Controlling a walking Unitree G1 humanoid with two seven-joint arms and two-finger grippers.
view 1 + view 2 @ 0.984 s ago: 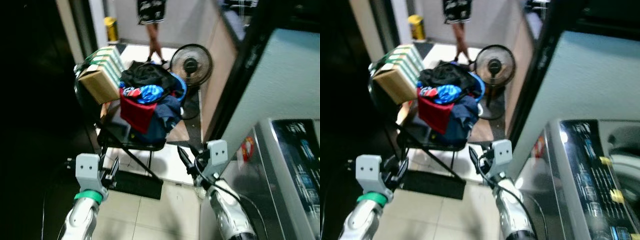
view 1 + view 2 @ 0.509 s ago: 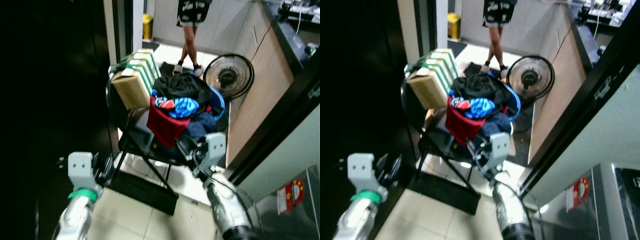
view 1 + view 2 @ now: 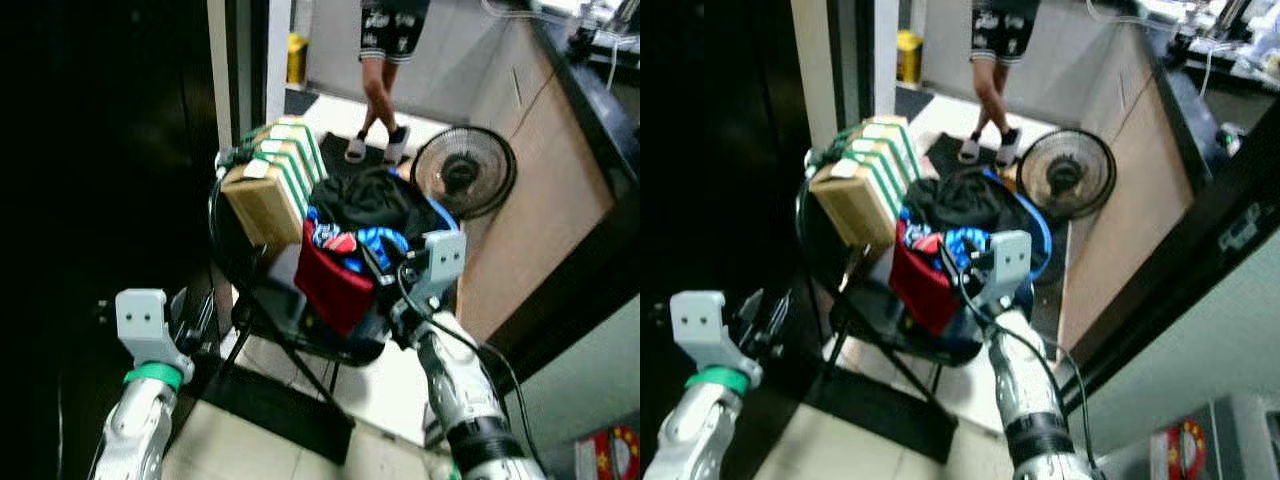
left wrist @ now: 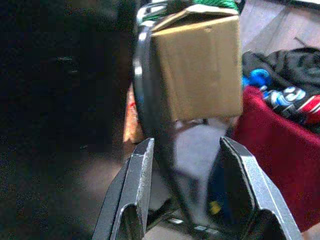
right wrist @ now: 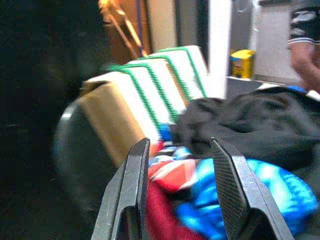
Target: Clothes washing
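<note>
1. Clothes (image 3: 365,225) lie heaped in a blue basket (image 3: 437,212) on the seat of a black folding chair (image 3: 265,300). A black garment (image 3: 365,198) lies on top; blue-and-red patterned fabric (image 3: 345,240) sits beneath it, and a dark red cloth (image 3: 335,285) hangs over the basket's front edge.
2. Cardboard boxes (image 3: 272,178) bound with green straps stand tilted against the chair's backrest, just beside the basket on the robot's left.
3. Right gripper (image 3: 372,262): raised at the front of the heap, level with the patterned fabric. In the right wrist view its fingers (image 5: 132,185) stand apart, with the black garment and patterned fabric showing between them. Nothing is gripped. Contact with the cloth cannot be determined.
4. Left gripper (image 3: 200,315): low, beside the chair's left legs in the dark. In the left wrist view its fingers (image 4: 137,185) are spread wide and hold nothing; the chair frame and the brown face of the nearest box appear between them.
5. Electric fan (image 3: 463,172) stands on the floor behind the chair, beside a wooden cabinet side (image 3: 530,190).
6. A person's legs (image 3: 380,90) in dark shorts and light shoes stand on the pale tiled floor (image 3: 400,380) beyond the chair.
7. A dark mat (image 3: 275,405) lies on the floor under the chair's front legs.
8. A yellow container (image 3: 296,58) stands at the far wall.
9. The head views are blurred.
</note>
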